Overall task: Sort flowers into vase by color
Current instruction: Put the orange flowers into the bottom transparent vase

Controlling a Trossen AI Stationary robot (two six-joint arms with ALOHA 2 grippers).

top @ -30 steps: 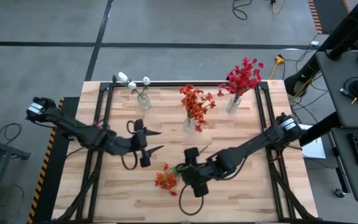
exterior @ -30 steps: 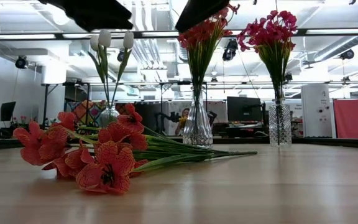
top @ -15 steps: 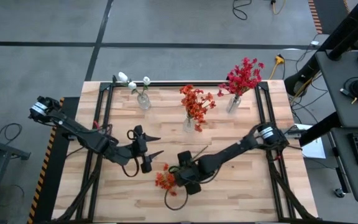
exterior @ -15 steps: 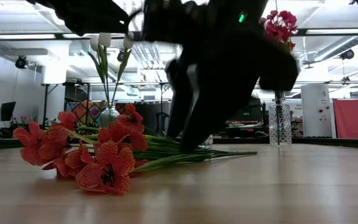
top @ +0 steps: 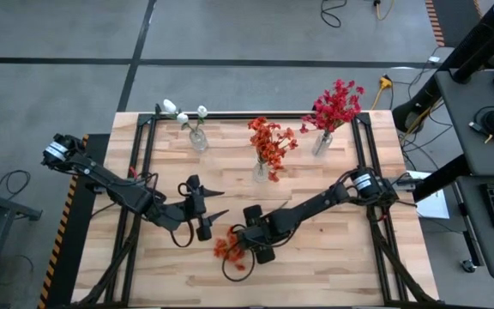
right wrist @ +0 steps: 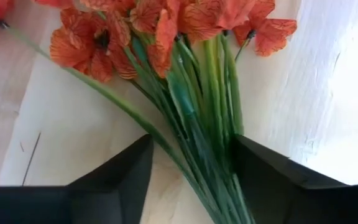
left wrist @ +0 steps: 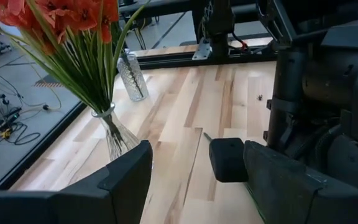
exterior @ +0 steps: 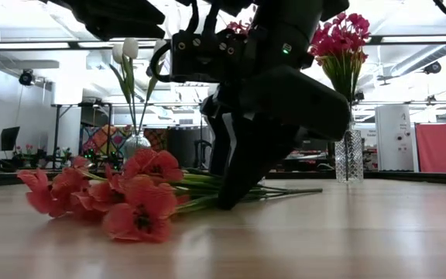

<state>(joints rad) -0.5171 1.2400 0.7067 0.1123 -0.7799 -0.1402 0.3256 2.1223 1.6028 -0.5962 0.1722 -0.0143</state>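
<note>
Right wrist view | right tool (right wrist: 188, 180) straddles orange flowers (right wrist: 166, 37) stems

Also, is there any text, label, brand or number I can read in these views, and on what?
None can be read.
Vases, flowers and table: no writing shows.
Right gripper: a small green light on the body above, no lettering.
Room behind the table in the low view: a monitor and panels, too small and blurred to show any words.
</note>
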